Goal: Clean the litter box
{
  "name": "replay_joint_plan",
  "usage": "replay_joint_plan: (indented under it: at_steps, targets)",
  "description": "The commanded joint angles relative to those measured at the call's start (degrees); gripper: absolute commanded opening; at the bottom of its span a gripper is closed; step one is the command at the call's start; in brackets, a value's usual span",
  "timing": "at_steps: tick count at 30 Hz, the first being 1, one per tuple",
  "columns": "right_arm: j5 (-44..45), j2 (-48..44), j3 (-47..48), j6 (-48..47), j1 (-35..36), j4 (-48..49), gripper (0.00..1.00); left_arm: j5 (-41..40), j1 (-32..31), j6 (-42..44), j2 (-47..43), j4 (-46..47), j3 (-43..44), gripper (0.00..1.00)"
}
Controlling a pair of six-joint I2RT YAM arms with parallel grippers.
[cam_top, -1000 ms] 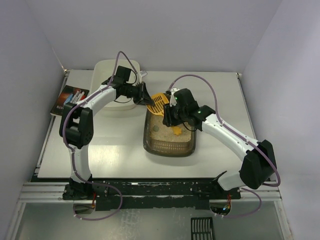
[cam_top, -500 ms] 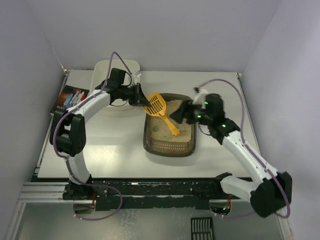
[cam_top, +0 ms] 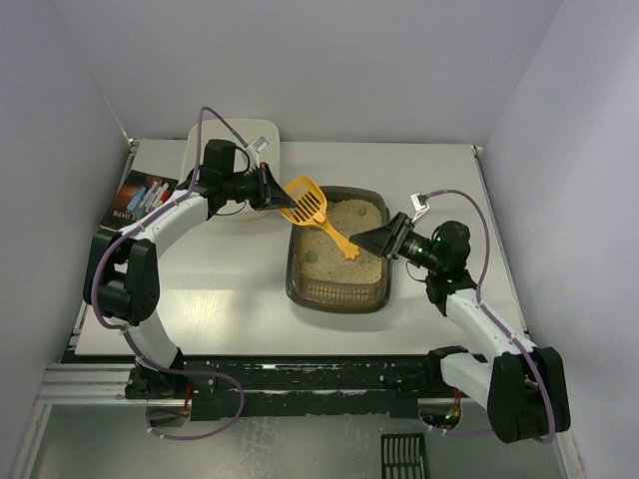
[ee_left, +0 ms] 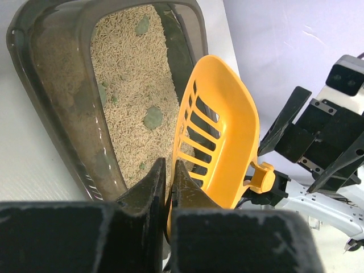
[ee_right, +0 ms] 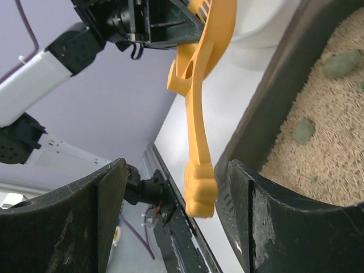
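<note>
Litter box [cam_top: 336,302] sits mid-table [cam_top: 220,289], a bit right of centre, long axis running near to far. It's a dark brown-grey translucent plastic tray with rounded corners and a ribbed strip at the near end. Inside is beige grainy litter [ee_left: 128,68], rice-like up close, with a few flat grey-green clumps [ee_left: 152,118] scattered in it.

Cream-white tub [cam_top: 262,127] is at the far edge, left of the box, mostly under the left arm; contents not visible.

Left gripper [cam_top: 272,190] is clamped on the rim of the yellow scoop [cam_top: 306,203]. The scoop is hard plastic with a slotted head, held over the box's far-left corner. Its handle slopes down over the litter; can't tell if the lobed end touches.

Right gripper [cam_top: 384,242] has jaws spread wide and holds nothing. It's over the box's right rim, pointing at the handle end.

Printed booklet [cam_top: 138,200] lies at the table's left edge.
</note>
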Motion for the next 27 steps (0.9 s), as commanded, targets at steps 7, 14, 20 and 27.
replay_joint_plan:
  at_steps: [7, 14, 20, 27]
  targets:
    - [-3.95, 14.71, -0.4, 11.23, 4.26, 26.63, 0.67, 2.03, -0.28, -0.37, -2.93, 3.27, -1.25, 0.07]
    - [-2.73, 18.98, 2.46, 10.19, 6.72, 26.57, 0.67, 2.19, -0.59, 0.03, -2.96, 3.19, -1.81, 0.07]
    - [-3.36, 22.58, 5.68, 7.63, 8.01, 20.42, 0.64, 2.96, -2.18, 3.07, -1.71, -0.3, -0.09, 0.07]
    - [-3.69, 23.78, 6.48, 6.19, 9.79, 17.51, 0.62, 1.82, -3.8, 5.59, -1.48, -2.63, 1.54, 0.07]
